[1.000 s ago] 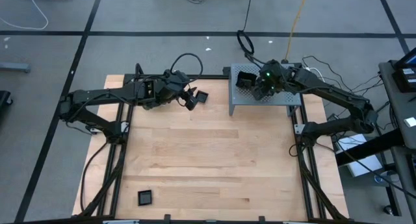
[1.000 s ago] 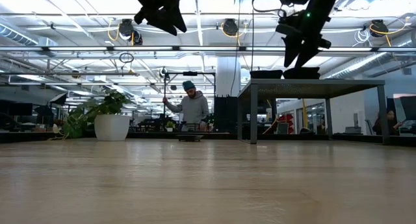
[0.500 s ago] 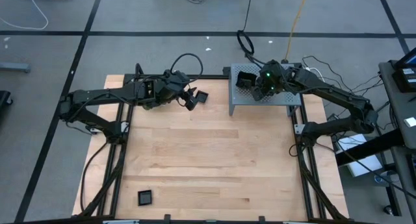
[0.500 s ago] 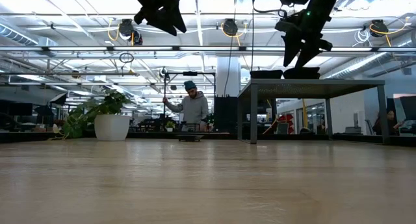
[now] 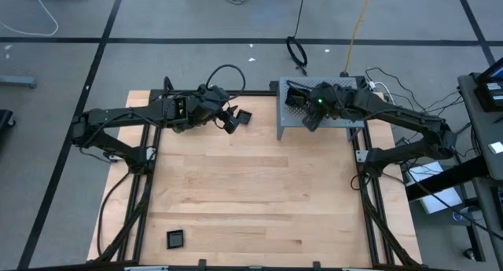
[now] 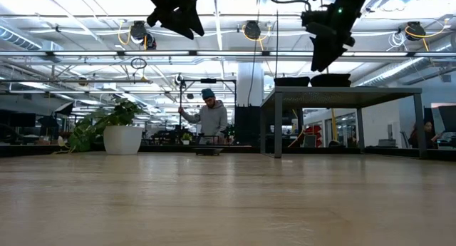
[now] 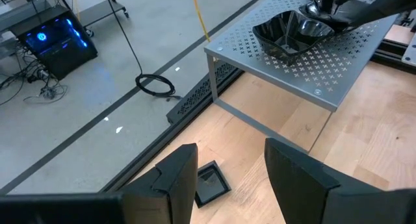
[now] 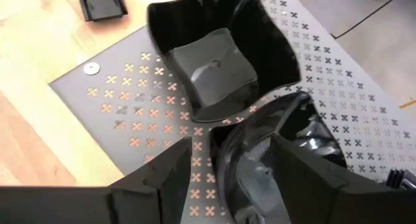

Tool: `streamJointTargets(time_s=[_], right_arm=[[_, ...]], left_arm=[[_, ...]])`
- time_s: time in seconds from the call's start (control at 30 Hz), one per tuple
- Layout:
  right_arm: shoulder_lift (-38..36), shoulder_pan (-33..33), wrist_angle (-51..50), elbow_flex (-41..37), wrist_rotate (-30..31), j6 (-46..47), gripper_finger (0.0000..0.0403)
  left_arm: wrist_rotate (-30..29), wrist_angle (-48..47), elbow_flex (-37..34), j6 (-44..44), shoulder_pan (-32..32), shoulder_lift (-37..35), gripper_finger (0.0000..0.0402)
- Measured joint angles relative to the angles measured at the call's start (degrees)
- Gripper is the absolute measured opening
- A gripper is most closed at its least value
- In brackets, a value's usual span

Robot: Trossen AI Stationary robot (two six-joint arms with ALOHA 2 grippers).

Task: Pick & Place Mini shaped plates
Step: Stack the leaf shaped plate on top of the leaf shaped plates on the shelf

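Shelf-top plates (image 8: 214, 68) — seemingly beneath right hand (image 8: 231, 175).

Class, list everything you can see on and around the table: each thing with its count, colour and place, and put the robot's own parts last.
Table: one, light wood, under both arms.
Perforated stand: one, grey, table's far right corner.
Dishes on stand: two, glossy black, side by side.
Square plate: one, black, far edge, by left gripper.
Square plate: one, black, near left corner.
Potted plant: one, green in white pot, beyond table.
Person: one, standing in room behind.
Left gripper: open, raised beside far plate.
Right gripper: open, above stand's dishes.
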Motion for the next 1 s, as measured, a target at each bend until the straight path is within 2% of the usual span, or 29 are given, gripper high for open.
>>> streamJointTargets(time_s=[0.2, 0.57, 0.7, 0.93, 1.0], right_arm=[[0.4, 0.0, -0.9, 0.0, -0.2, 1.3, 0.0177], [2.4, 0.0, -3.4, -0.1, -0.1, 2.7, 0.0172], [2.5, 0.0, -3.4, -0.1, -0.1, 2.6, 0.0134], [2.5, 0.0, -3.4, -0.1, -0.1, 1.0, 0.0021], [2.5, 0.0, -3.4, -0.1, -0.2, -0.6, 0.0007]], left_arm=[[0.0, 0.0, 0.0, 0.0, 0.0, 0.0, 0.0184], [0.0, -2.7, 0.0, 0.0, 0.0, 0.0, 0.0184], [0.0, -2.8, 0.0, 0.0, 0.0, 0.0, 0.0184], [0.0, -2.8, 0.0, 0.0, 0.0, 0.0, 0.0184], [0.0, -2.8, 0.0, 0.0, 0.0, 0.0, 0.0184]])
